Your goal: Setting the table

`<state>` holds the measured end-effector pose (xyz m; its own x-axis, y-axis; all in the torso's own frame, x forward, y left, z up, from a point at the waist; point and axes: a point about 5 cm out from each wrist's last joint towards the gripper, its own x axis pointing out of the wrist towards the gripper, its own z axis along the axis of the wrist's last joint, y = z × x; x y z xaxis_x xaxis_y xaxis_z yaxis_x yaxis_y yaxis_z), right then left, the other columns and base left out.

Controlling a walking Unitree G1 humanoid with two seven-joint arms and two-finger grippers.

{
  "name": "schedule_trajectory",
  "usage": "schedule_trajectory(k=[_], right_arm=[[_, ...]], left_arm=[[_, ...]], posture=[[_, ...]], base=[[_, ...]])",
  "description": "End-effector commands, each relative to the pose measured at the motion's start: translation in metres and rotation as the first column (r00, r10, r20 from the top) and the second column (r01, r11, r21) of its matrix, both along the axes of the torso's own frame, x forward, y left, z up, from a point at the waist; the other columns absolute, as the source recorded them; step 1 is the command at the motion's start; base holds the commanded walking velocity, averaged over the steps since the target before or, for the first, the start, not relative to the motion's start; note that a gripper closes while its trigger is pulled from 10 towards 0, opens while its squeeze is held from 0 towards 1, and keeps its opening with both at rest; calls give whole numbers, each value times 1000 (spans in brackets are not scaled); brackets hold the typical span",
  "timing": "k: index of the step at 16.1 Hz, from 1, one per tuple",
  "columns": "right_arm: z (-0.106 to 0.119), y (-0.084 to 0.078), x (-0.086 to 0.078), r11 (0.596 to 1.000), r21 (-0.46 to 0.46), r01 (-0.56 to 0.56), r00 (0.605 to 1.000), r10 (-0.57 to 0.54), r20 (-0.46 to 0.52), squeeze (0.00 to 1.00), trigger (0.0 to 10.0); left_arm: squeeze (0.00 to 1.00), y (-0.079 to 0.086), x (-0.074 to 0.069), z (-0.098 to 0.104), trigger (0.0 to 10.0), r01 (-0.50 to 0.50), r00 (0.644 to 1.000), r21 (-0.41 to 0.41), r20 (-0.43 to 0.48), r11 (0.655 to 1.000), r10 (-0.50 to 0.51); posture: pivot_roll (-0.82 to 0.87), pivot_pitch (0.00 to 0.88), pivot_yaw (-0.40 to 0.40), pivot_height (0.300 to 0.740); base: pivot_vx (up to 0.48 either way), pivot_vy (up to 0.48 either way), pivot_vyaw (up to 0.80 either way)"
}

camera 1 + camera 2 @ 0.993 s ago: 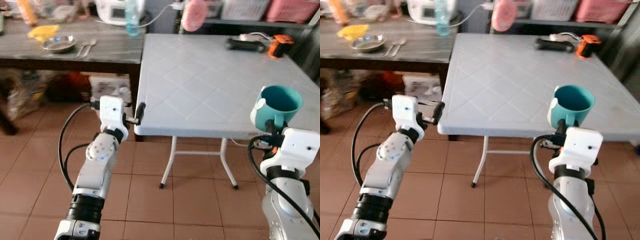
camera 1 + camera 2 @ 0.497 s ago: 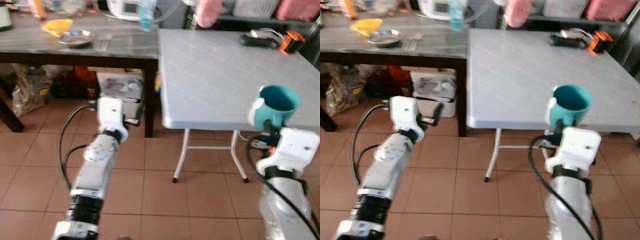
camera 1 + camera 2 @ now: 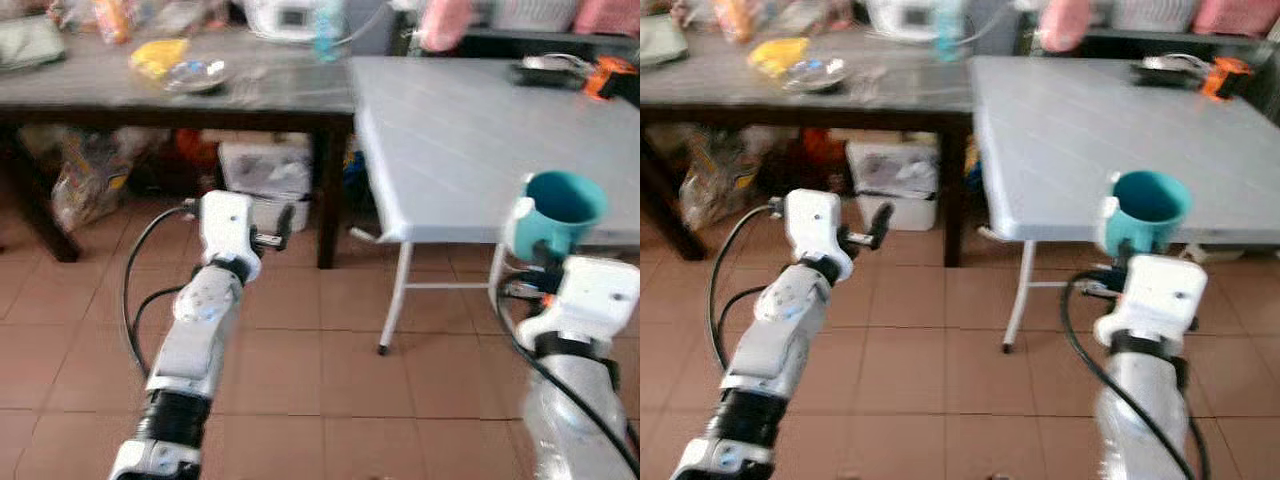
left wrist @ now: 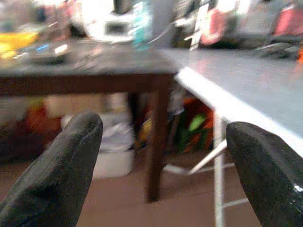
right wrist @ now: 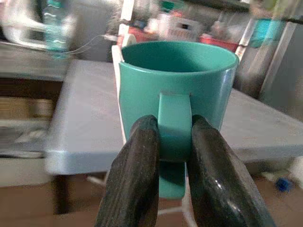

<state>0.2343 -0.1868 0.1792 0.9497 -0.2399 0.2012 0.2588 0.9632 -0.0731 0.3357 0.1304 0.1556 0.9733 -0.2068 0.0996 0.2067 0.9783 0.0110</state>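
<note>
Right wrist view, one teal mug [image 5: 177, 85]

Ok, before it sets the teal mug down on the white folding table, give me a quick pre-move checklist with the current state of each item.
1. Right gripper clamped on the teal mug by its handle: ok.
2. Mug upright: ok.
3. Mug empty: cannot tell, the bottom is hidden.
4. Mug over the white folding table: not ok, it sits at the near edge, in front of it.
5. Left gripper open, holding nothing, off to the side: ok.
6. View steady: not ok, the head views are blurred.
</note>
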Motion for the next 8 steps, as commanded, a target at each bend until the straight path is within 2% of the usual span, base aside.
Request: schedule_trajectory(k=[1, 8], right_arm=[[4, -4, -2, 1000, -13, 10, 1000, -10, 20, 0, 10000], [6, -5, 0, 999, -31, 8, 1000, -7, 23, 0, 10000]], left_arm=[[0, -2, 0, 2, 10000, 1, 1000, -3, 8, 1000, -1], [0, -7, 1, 1, 10000, 3, 1000, -11, 7, 1000, -3]], posture=[[86, 132, -46, 740], [86, 124, -54, 740]], base=[[0, 480, 0], [0, 480, 0]])
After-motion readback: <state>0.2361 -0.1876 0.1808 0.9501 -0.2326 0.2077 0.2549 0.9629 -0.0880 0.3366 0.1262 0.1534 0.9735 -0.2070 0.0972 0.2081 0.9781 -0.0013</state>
